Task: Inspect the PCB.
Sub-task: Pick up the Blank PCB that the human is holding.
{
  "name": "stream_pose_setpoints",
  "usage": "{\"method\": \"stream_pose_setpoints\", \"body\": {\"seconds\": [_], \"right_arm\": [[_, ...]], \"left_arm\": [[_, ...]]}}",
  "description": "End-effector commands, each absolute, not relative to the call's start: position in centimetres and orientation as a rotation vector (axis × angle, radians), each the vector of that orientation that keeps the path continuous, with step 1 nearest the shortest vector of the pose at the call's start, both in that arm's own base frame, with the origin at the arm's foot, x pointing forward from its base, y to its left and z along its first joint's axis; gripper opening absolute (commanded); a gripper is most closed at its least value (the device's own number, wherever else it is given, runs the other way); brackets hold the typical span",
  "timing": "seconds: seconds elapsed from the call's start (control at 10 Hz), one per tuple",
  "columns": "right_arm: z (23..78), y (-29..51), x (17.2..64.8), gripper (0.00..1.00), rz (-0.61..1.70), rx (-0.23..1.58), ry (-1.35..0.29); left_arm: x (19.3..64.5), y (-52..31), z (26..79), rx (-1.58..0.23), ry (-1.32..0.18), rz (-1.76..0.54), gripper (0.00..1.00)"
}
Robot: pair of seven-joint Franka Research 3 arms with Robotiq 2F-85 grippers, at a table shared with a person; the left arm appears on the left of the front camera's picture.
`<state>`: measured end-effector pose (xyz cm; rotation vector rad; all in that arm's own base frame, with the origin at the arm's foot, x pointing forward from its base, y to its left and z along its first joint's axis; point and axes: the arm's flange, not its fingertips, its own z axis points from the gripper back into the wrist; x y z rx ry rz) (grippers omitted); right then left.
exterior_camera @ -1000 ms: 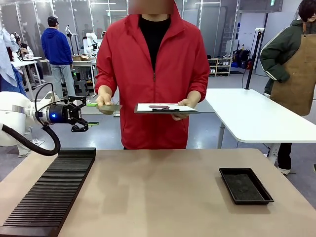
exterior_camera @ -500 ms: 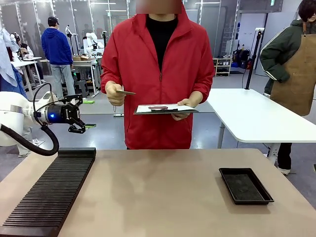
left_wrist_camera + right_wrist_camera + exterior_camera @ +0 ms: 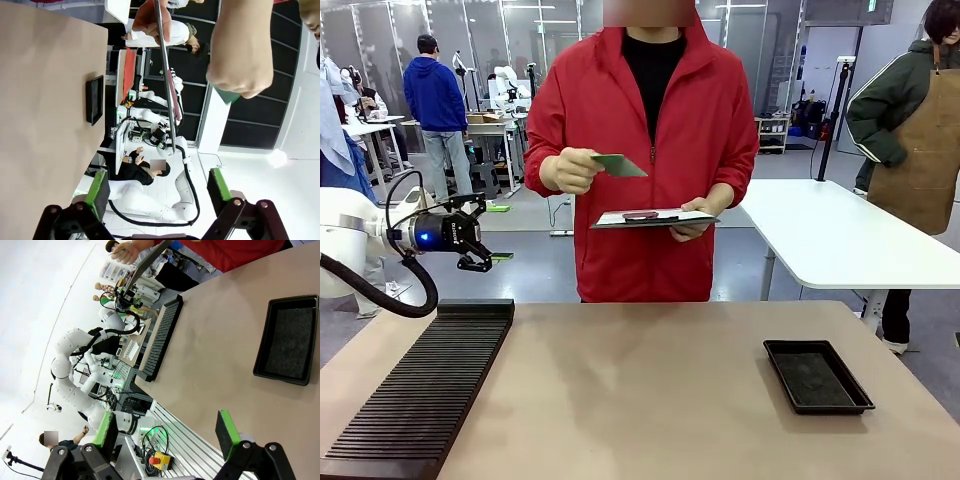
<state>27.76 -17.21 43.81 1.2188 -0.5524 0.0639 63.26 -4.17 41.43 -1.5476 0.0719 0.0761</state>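
A person in a red jacket stands at the far side of the table and holds the green PCB (image 3: 618, 165) up at chest height in one hand, tilted. The other hand carries a dark clipboard (image 3: 655, 217) with white paper. My left gripper (image 3: 485, 232) hovers off the table's far left corner, open and empty, well left of and below the PCB. In the left wrist view its jaws (image 3: 157, 185) stand wide, and a green corner of the PCB (image 3: 227, 95) peeks from under the person's fist. My right gripper (image 3: 165, 432) is open and empty above the table.
A black slotted rack (image 3: 425, 390) lies along the table's left side. A shallow black tray (image 3: 817, 375) sits at the right, also seen as the tray (image 3: 287, 340) in the right wrist view. The bare table (image 3: 640, 390) lies between them. Other people stand farther back.
The person has lifted the PCB from waist height beside the clipboard up to chest height and tilted its face up. My left gripper has barely moved.
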Motion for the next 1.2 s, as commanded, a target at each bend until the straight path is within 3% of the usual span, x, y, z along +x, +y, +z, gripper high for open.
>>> {"method": "stream_pose_setpoints", "body": {"seconds": [0.0, 0.7, 0.8, 1.1], "right_arm": [[43.8, -17.3, 27.7, 1.00, 0.079, 1.219, -0.558], [43.8, -17.3, 27.7, 1.00, 0.079, 1.219, -0.558], [43.8, -17.3, 27.7, 1.00, 0.079, 1.219, -0.558], [43.8, -17.3, 27.7, 1.00, 0.079, 1.219, -0.558]], "left_arm": [[63.4, -4.3, 41.8, -1.547, 0.077, 0.078, 1.00], [63.3, -4.2, 41.4, -1.548, 0.072, 0.076, 1.00], [62.3, -3.7, 43.2, -1.549, 0.133, -0.001, 1.00], [57.6, 0.4, 45.4, -1.592, 0.097, -0.016, 1.00]]}}
